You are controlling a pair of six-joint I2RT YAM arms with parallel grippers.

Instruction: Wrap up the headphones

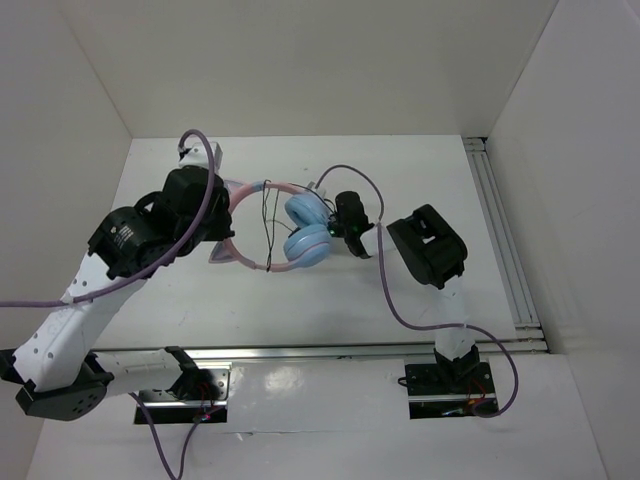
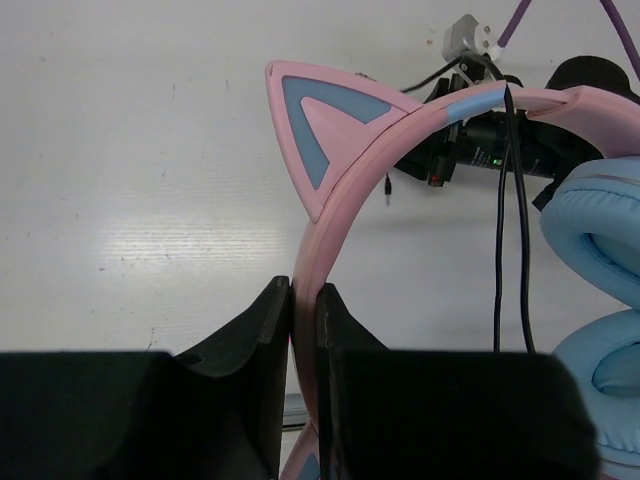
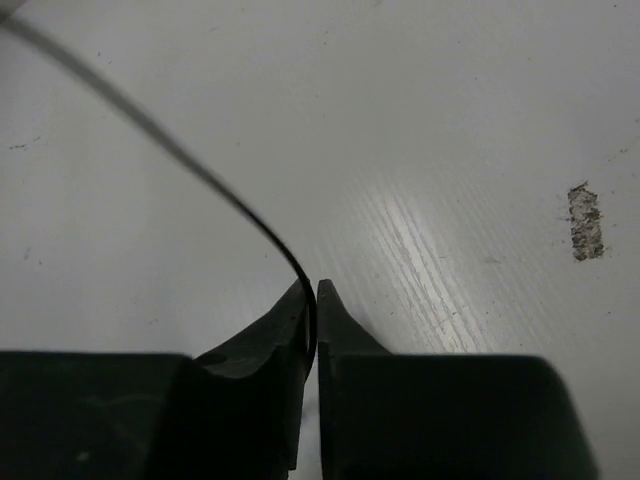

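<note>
Over white table (image 3: 450, 150), only right-wrist view shows right pincer (image 3: 311, 290) pinching headphones cord (image 3: 232, 200).

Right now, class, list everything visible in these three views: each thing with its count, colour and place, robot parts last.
headphones: one, pink headband with light-blue ear cups, middle of the table
cord: one, black, hanging over the headband
table: one, white, under everything
rails: two, silver, table's right and near edges
cables: two, purple, one along each arm
left gripper: one, black, shut on the headband
right gripper: one, black, shut on the cord
</note>
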